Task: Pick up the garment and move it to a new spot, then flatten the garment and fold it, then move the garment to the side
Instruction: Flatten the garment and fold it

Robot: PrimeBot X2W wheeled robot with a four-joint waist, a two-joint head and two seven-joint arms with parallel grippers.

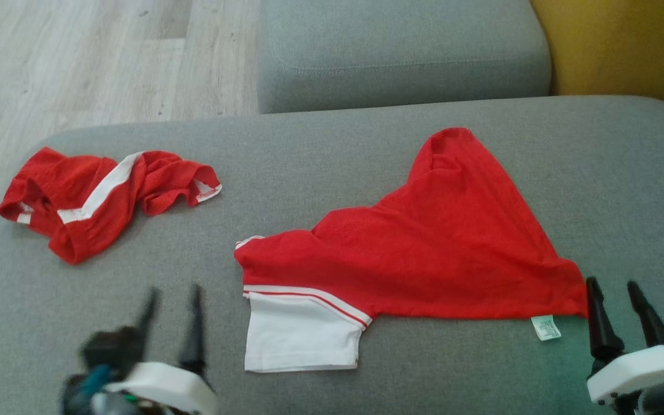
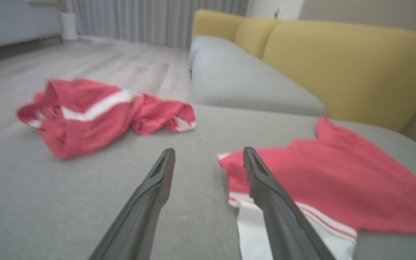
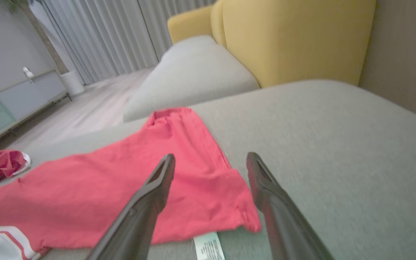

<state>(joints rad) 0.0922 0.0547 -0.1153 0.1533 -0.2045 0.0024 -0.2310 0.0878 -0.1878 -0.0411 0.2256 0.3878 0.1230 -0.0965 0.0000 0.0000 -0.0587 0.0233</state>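
Note:
A red garment (image 1: 436,248) with a white sleeve (image 1: 300,334) lies partly spread on the grey sofa seat (image 1: 366,144), its white label (image 1: 546,327) at the near right corner. In the wrist views the same garment (image 2: 338,180) (image 3: 103,187) lies just ahead of the fingers. My left gripper (image 1: 174,289) is open, blurred, just left of the sleeve, and nothing sits between its fingers (image 2: 208,151). My right gripper (image 1: 612,283) is open at the garment's near right corner, above the label (image 3: 209,247), and its fingers (image 3: 211,156) hold nothing.
A second red and white garment (image 1: 107,196) (image 2: 92,115) lies crumpled at the seat's far left. Behind it are another grey cushion (image 1: 401,52), a yellow backrest (image 1: 626,46) and wooden floor (image 1: 78,57). Bare seat stretches to the right of the spread garment.

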